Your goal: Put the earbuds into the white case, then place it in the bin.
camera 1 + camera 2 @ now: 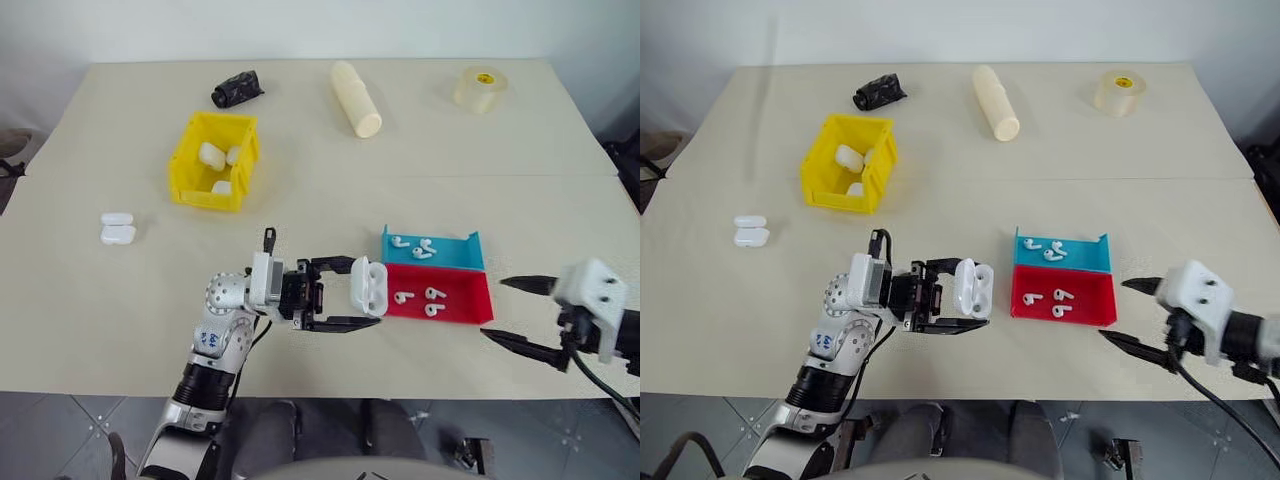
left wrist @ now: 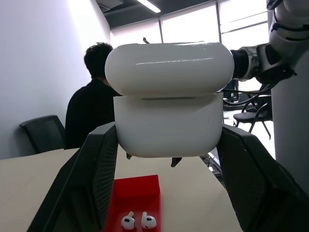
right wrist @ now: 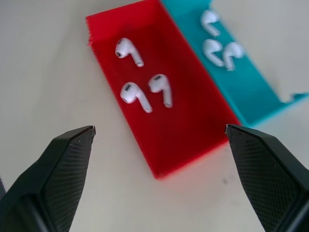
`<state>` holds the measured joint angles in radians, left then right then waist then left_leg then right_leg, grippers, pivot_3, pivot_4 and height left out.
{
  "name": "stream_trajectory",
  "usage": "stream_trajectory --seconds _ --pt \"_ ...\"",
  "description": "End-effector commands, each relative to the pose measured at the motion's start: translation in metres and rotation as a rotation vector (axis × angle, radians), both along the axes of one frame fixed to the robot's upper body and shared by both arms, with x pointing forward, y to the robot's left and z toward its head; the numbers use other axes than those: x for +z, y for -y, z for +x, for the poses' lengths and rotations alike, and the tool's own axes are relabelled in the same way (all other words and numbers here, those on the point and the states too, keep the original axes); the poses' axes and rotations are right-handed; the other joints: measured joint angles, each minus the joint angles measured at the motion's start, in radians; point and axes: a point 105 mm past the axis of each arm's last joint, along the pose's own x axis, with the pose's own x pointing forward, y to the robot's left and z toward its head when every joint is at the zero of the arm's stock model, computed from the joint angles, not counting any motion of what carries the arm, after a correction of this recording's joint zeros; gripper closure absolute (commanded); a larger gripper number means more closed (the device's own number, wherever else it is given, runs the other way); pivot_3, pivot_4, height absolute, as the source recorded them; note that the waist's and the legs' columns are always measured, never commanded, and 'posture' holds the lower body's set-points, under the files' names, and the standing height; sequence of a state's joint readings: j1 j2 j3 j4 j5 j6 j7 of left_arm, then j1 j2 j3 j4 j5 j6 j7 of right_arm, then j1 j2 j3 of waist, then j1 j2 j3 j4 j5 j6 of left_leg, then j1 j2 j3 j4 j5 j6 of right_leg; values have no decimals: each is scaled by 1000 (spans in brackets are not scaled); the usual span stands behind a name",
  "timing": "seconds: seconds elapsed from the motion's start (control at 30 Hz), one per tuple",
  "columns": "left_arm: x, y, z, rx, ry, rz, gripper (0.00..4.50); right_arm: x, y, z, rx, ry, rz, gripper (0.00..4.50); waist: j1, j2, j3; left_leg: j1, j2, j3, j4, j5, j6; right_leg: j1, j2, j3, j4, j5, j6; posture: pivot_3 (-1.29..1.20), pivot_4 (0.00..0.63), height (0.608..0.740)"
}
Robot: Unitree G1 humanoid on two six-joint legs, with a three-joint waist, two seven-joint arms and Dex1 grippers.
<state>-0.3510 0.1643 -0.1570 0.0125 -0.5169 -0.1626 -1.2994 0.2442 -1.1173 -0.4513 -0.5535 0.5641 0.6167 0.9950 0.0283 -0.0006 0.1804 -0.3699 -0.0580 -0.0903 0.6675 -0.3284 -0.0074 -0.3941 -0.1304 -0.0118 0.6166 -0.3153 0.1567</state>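
Observation:
My left gripper (image 1: 366, 293) is shut on a white case (image 1: 368, 285), held above the table just left of the red tray (image 1: 470, 310). The case (image 2: 169, 101) sits between the black fingers (image 2: 82, 188), and its lid looks flipped open in the head views. Three earbuds (image 3: 140, 92) lie in the red tray, and more earbuds (image 1: 412, 245) lie in the teal tray (image 1: 450, 255) behind it. My right gripper (image 1: 495, 310) is open and empty, right of the red tray and pointing at it. The yellow bin (image 1: 205, 195) stands at the back left with several white cases inside.
One more white case lies at the left of the table. At the far edge are a black object (image 1: 237, 89), a cream cylinder (image 1: 356, 98) and a tape roll (image 1: 480, 88). A seated person (image 2: 89, 116) is beyond the table.

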Motion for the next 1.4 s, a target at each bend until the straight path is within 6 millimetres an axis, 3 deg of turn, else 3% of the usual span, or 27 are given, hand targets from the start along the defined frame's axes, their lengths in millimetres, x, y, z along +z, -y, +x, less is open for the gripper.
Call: stream_trajectory --seconds 0.03,0.43,0.77,0.87,1.07,1.4 --pt "3 -3 -2 -3 25 6 1743 5 -20 2 24 -73 -22 0 2 0 0 0 0 -1 1 0 0 0 0 -1 0 0 0 0 150 740" --pt "2 -8 -4 42 14 10 1743 -20 -43 16 185 -59 -343 0 -1 0 0 -3 -1 -4 -1 0 1 0 -1 -3 -5 0 1 0 150 740" --pt "2 -5 -4 44 7 12 1743 -23 -55 23 323 -6 -414 0 -3 0 0 -3 -1 -3 -1 0 1 0 -1 -3 -4 0 1 0 150 740" --pt "2 -3 -5 42 5 10 1743 -24 -58 24 359 -4 -427 642 -3 0 0 -3 -1 -3 -1 0 1 0 -1 -3 -4 0 1 0 150 740" --pt "3 -3 -6 45 0 8 1743 -29 -62 26 415 -11 -448 2755 -3 0 0 -3 -1 -3 -1 0 1 0 -1 -3 -4 0 1 0 150 740" --pt "3 -2 -7 54 -3 5 1743 -30 -59 35 460 -7 -499 2755 -3 0 0 -3 -1 -3 -1 0 0 0 -1 -3 -4 0 1 0 150 740"
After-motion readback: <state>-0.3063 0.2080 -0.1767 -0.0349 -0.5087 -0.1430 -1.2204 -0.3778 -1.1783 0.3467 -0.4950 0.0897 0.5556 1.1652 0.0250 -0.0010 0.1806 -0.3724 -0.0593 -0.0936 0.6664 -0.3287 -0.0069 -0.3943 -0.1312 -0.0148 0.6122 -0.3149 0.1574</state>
